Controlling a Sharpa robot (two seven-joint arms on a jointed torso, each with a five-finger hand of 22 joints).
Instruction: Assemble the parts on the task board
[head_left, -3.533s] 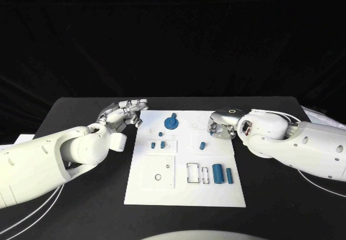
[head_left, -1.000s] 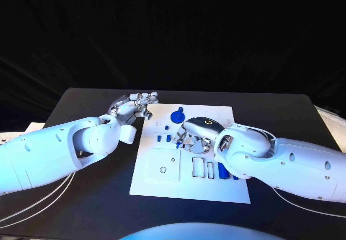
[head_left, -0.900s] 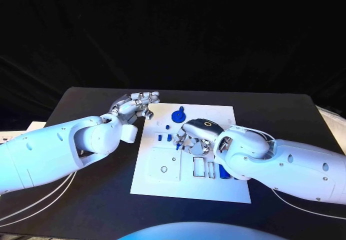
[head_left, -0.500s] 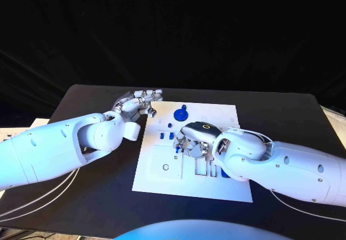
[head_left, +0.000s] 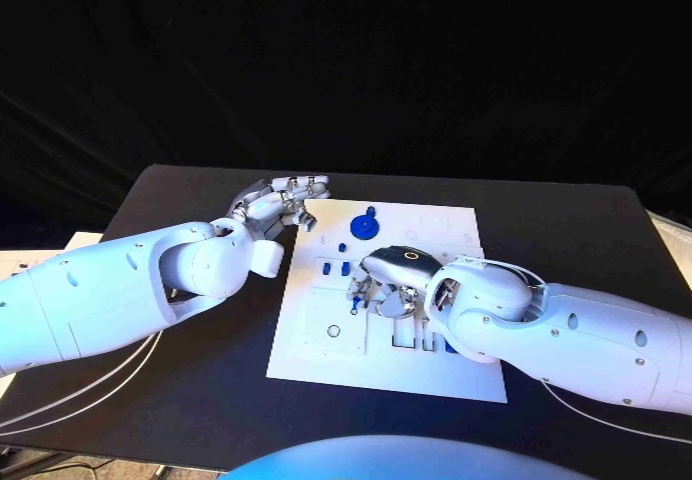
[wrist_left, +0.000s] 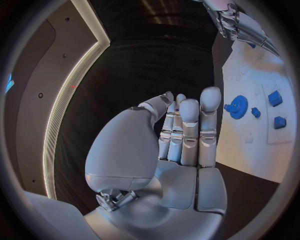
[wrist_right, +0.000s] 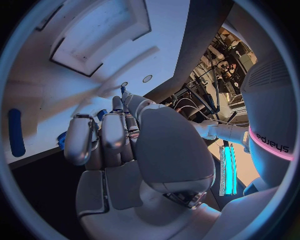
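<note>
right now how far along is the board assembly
Early. Done: the blue gear already sits at the far end of the task board. In hand: the right hand is down over the board's middle, fingers around a small blue part. Left: two small blue blocks lie loose; left hand idle.

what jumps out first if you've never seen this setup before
The right hand draws the eye first: it is down over the middle of the white task board, fingers bent toward the small blue parts there. Next is the blue gear near the board's far end. The left hand is off the board's far left corner, fingers straight and together, holding nothing.
</note>
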